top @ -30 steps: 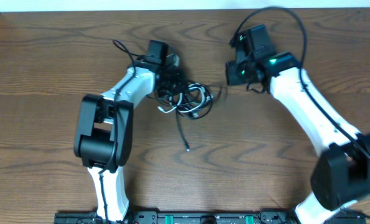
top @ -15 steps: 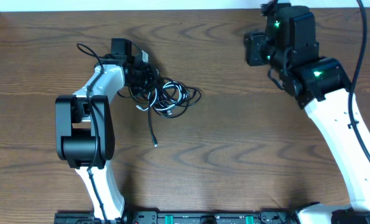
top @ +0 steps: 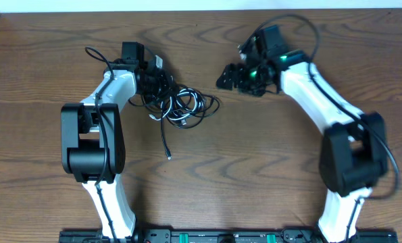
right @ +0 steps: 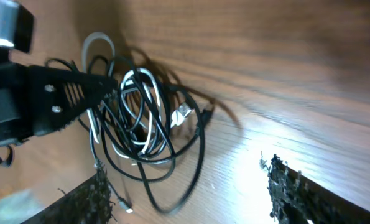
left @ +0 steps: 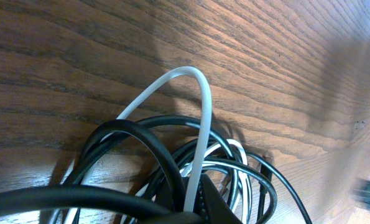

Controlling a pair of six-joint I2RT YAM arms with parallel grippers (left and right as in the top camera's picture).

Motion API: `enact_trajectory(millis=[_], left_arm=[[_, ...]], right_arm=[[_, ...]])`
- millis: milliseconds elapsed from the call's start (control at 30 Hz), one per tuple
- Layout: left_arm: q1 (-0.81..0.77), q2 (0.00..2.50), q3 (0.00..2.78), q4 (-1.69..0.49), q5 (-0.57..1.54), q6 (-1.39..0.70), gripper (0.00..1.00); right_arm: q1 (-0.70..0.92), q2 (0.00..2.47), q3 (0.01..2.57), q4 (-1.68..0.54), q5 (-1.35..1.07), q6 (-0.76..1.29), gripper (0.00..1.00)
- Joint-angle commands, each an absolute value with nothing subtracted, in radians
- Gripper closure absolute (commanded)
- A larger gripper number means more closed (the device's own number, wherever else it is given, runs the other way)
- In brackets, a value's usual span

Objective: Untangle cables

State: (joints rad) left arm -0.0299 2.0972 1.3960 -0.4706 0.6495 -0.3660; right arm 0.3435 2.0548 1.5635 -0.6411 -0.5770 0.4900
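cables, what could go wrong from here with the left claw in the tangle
The left claw grips the cables where black and white loops cross, so pulling may tighten the knot or drag the whole bundle. The open right claw, beside the bundle, might close on several overlapping strands rather than one.

the cables (top: 182, 106), black and white, lie tangled in loose loops.
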Motion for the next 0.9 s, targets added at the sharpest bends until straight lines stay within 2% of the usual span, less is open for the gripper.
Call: enact_trajectory(millis=[0, 200, 233, 333, 367, 500, 700, 833, 867], left_arm=[[-0.028, 2.117, 1.398, -0.478, 0.647, -0.368, 0.92], [-0.028, 2.117, 1.398, -0.478, 0.647, -0.368, 0.92], [-0.028, 2.117, 1.398, -0.478, 0.647, -0.368, 0.92], [-0.027, 2.117, 1.398, -0.478, 0.647, -0.368, 0.92], [-0.027, 2.117, 1.398, -0.478, 0.647, -0.368, 0.92], [-0.027, 2.117, 1.398, -0.477, 0.647, -0.368, 0.92], [-0.016, 2.117, 1.398, -0.477, 0.647, -0.368, 0.92], [-0.003, 2.117, 1.398, -0.478, 0.647, -0.368, 0.92], [-0.003, 2.117, 1.398, -0.478, 0.647, -0.368, 0.92]], right_arm=[[0.358, 2.167, 1.573, -0.525, -0.832, 0.621, 0.26], [0.369, 2.301, 1.573, -0.284, -0.96, 0.755, 0.38], [0.369, 2.315, 1.573, -0.24, -0.97, 0.778, 0.46], [0.363, 2.325, 1.573, -0.163, -0.975, 0.784, 0.93], [0.36, 2.321, 1.573, -0.15, -0.976, 0.781, 0.99], [0.345, 2.247, 1.573, -0.175, -0.897, 0.717, 0.99], [0.347, 2.082, 1.573, -0.406, -0.577, 0.533, 0.99], [0.348, 2.006, 1.573, -0.5, -0.499, 0.508, 0.99], [0.348, 2.001, 1.573, -0.516, -0.5, 0.509, 0.91]])
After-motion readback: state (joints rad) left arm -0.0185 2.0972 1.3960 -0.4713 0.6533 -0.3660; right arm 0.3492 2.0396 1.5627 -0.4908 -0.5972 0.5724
